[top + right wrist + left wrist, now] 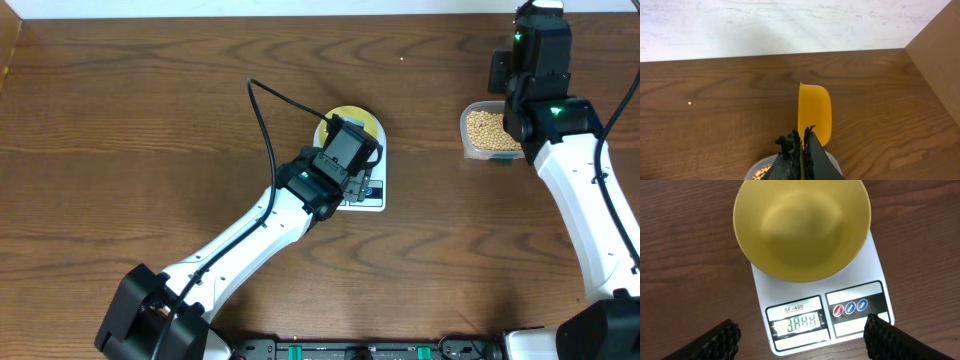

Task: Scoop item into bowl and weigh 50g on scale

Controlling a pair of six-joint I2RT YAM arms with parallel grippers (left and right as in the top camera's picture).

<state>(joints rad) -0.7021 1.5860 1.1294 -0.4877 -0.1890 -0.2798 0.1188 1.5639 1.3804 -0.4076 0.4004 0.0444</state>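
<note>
Weighing station, seen from above and from the left wrist: a small round pale yellow-green bowl [840,255] sits empty on a flat white rectangular digital kitchen scale [815,292] in the middle of the brown wooden table [150,120]. The scale's display is lit but not legible. The left gripper [800,339] hovers over the scale's button edge with its jaws spread wide, grasping nothing. The right gripper [801,150] is clenched on the handle of a small yellow plastic scoop [815,112], held edge-on above a clear rectangular plastic container [464,135] of small round tan beans [487,128], well apart from the bowl. The scooping appears not yet begun. It would go best with a modest dip, a level carry, the left arm drawn clear of the scale, and smaller additions near the target. Count: one bowl, one scale, one scoop, one container, two arms, beans too many to number, and one stray speck, perhaps a bean [689,103], on the bare wood.
</note>
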